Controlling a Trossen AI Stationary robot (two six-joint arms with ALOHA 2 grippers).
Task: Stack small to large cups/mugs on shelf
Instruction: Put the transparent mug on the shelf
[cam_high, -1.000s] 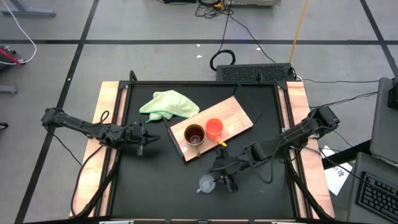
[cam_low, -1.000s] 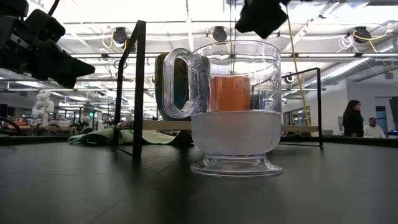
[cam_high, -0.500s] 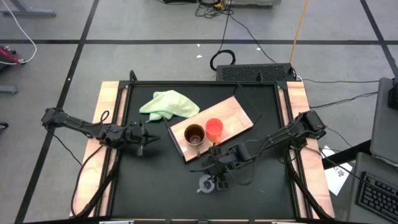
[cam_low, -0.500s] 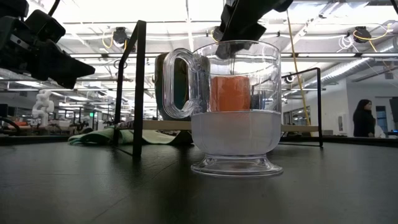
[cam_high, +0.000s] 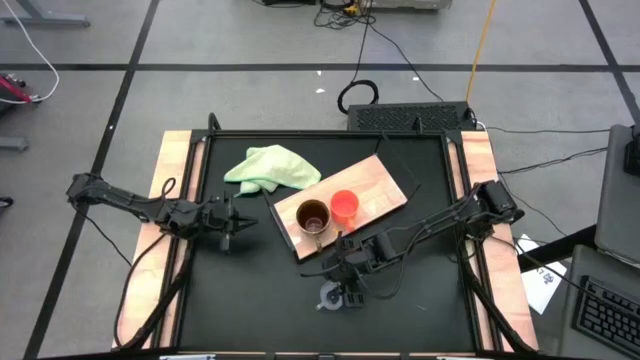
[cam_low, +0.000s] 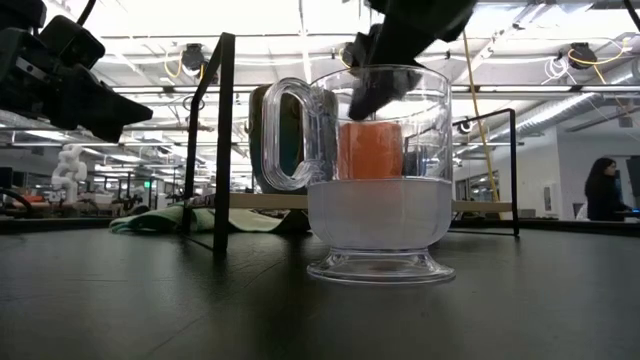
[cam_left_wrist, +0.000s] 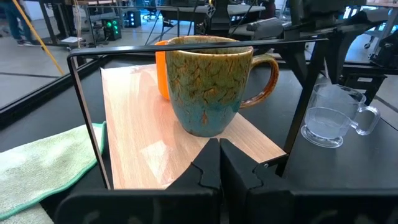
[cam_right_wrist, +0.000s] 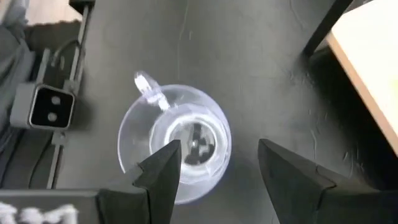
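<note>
Right gripper (cam_high: 347, 292) has swung in from the 4 o'clock side and now hangs directly over the clear glass cup (cam_high: 331, 295) at the table's 6 o'clock, fingers spread, one finger (cam_low: 372, 92) at the rim. Tan-brown mug (cam_high: 312, 216) and orange cup (cam_high: 344, 206) stand on the shelf (cam_high: 385, 185). Left gripper (cam_high: 238, 223) waits at 9 o'clock, pressed together.

Glass cup (cam_high: 331, 296) upright (off shelf (cam_high: 385, 185))
</note>
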